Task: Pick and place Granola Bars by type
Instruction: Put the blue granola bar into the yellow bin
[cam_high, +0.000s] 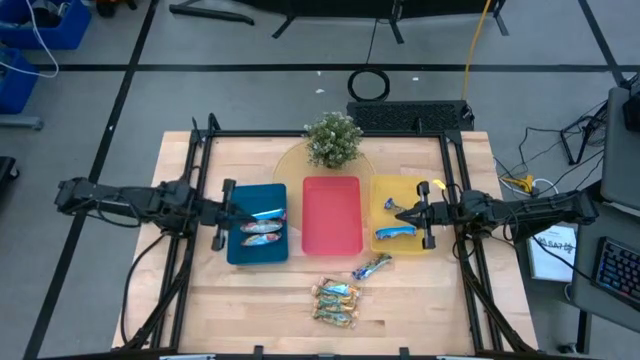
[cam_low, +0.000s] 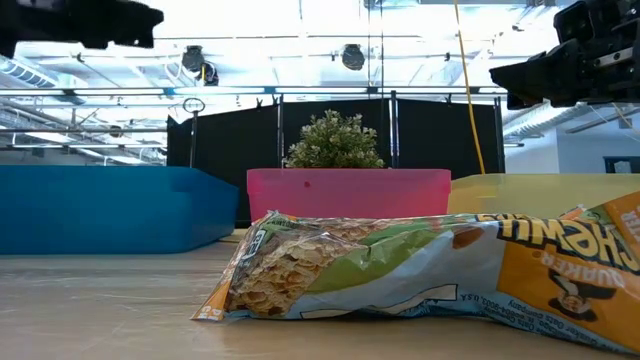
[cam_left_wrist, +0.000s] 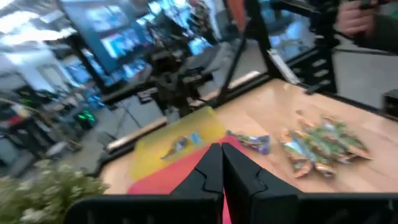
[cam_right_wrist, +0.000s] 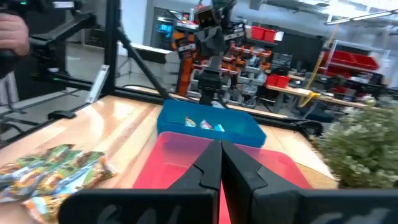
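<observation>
Several granola bars show in the high view. Three shiny blue bars (cam_high: 262, 228) lie in the blue tray (cam_high: 240, 252). Two blue bars (cam_high: 397, 232) lie in the yellow tray (cam_high: 384, 190). One blue-and-orange bar (cam_high: 372, 267) and a pile of tan-and-teal bars (cam_high: 336, 302) rest flat on the table near its near edge. One bar (cam_low: 420, 270) fills the low view. My left gripper (cam_high: 236, 212) is shut and hovers over the blue tray. My right gripper (cam_high: 404, 212) is shut over the yellow tray. Both hold nothing; the left gripper (cam_left_wrist: 222, 168) and the right gripper (cam_right_wrist: 219, 165) show their fingers together.
A red tray (cam_high: 332, 215) sits between the blue and yellow trays. A small potted plant (cam_high: 333, 138) stands behind the red tray at the table's far edge. Bare wood lies left of the loose bars. A person's hand (cam_left_wrist: 354, 18) shows beyond the table.
</observation>
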